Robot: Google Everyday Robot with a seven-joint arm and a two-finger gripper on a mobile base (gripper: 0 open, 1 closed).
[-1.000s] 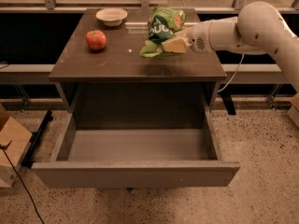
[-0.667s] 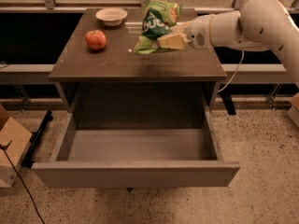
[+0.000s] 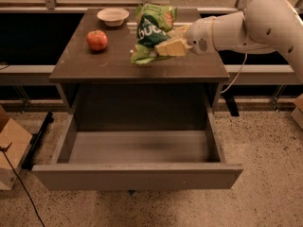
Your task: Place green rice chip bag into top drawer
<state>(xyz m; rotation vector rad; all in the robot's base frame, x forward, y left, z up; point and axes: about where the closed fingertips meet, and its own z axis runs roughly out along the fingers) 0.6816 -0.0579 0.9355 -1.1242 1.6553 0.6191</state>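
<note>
The green rice chip bag is a crinkly light-green bag with a dark green logo. It hangs upright above the middle of the table top, lifted off it. My gripper comes in from the right on a white arm and is shut on the green rice chip bag at its right side. The top drawer is pulled wide open below the table's front edge, and its grey inside is bare.
A red apple sits on the table's left part. A white bowl stands at the back left. A cardboard box and a black cable lie on the floor at the left.
My gripper has lifted the green rice chip bag higher off the table and carried it slightly left. The drawer, apple and bowl have not moved.
</note>
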